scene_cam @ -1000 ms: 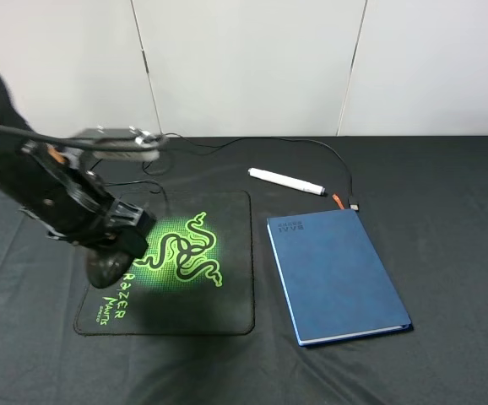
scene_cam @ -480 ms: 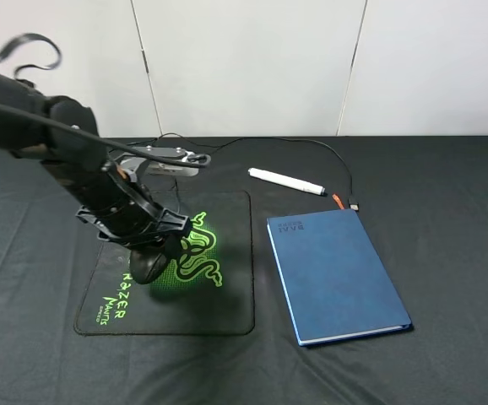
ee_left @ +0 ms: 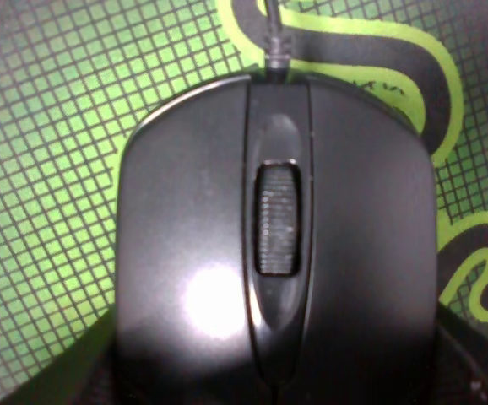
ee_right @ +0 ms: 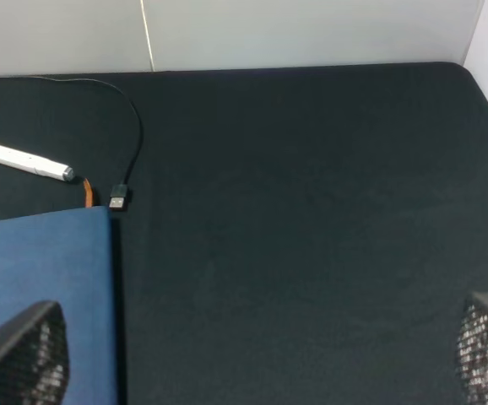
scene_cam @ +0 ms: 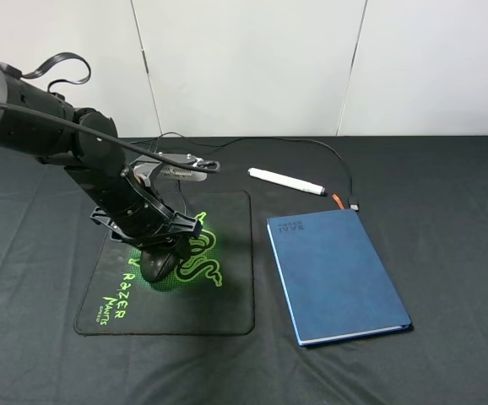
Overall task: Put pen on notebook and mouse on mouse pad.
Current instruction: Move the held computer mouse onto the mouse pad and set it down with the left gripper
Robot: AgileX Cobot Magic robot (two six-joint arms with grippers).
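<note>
Left hand (scene_cam: 163, 251) grips the mouse (ee_left: 273, 253) over the mouse pad (scene_cam: 227, 295). Right hand (ee_right: 252, 363) released, held up off the table.

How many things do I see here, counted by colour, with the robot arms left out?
Black: 2, the mouse and the mouse pad with its green logo
Blue: 1, the notebook
White: 1, the pen
Total: 4

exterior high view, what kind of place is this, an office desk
Probably a robot test bench staged as a desk: black cloth-covered table, bare white wall panels, and a mouse pad, notebook and pen laid out.
</note>
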